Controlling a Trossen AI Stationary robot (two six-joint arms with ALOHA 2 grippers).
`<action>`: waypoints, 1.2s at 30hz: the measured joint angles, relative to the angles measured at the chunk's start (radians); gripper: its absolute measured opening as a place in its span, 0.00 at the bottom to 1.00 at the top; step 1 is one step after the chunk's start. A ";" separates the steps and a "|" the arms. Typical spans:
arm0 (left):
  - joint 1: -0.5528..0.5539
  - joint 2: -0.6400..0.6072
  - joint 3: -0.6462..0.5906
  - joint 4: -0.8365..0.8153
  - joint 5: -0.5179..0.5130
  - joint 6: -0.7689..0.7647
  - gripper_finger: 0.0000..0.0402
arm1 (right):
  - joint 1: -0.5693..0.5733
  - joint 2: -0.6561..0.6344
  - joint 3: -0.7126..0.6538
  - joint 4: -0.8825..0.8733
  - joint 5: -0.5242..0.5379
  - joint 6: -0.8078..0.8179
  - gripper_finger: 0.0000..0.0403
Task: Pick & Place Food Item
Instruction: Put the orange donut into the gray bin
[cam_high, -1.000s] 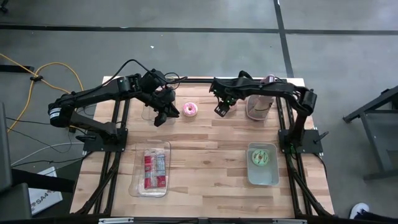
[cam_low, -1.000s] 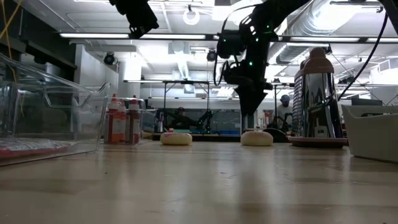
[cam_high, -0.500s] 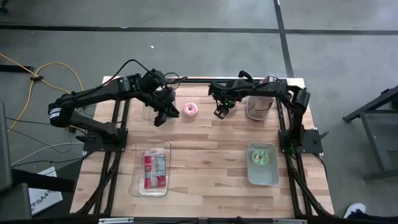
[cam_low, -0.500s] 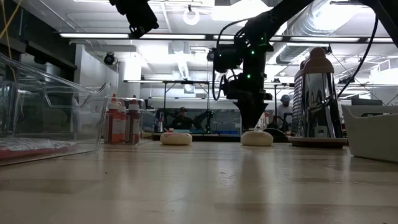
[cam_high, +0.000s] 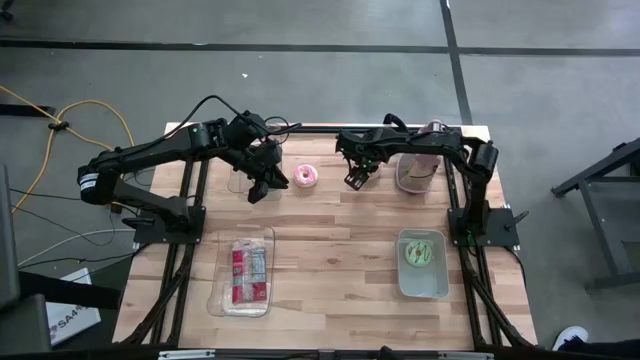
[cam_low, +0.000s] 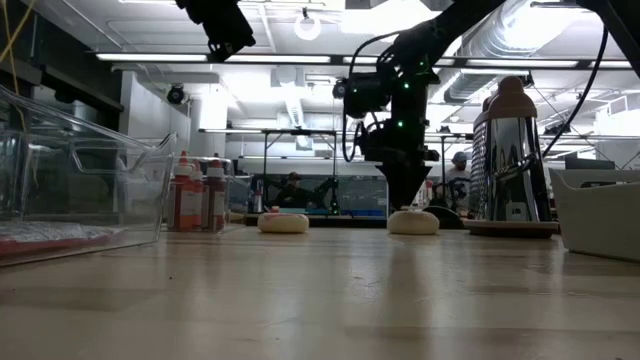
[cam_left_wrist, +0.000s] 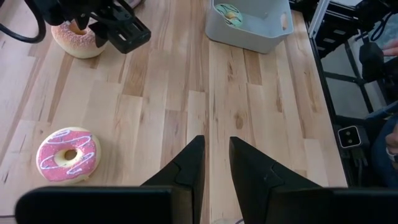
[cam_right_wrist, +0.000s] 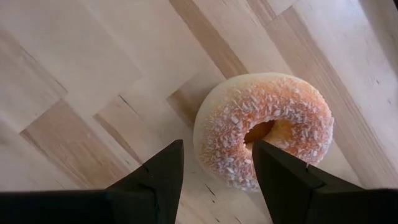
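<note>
We find the right gripper (cam_right_wrist: 214, 163) spread, having come down and settled directly over the sugared doughnut (cam_right_wrist: 264, 127), which lies on the table (cam_high: 340, 250) unheld; we judge closing comes next. The left gripper (cam_left_wrist: 216, 155), fingers narrowly parted and empty, waits beside the pink doughnut (cam_left_wrist: 66, 154).

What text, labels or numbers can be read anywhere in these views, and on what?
"SA4": partial print on the cardboard box on the floor beside the table; the rest is cut off.
Packets in the clear plastic tray: print too small to read.
Red bottles in the low view: labels too blurred to read.
</note>
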 joint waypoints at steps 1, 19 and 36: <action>0.000 0.000 0.000 0.000 0.000 0.000 0.17 | 0.000 0.000 0.000 0.001 0.000 0.000 0.45; 0.000 0.000 0.000 0.000 0.000 0.000 0.17 | -0.007 0.005 0.000 0.003 -0.027 -0.010 0.47; 0.000 0.000 0.000 0.000 0.000 0.000 0.17 | -0.031 0.041 -0.019 0.040 -0.035 -0.010 0.50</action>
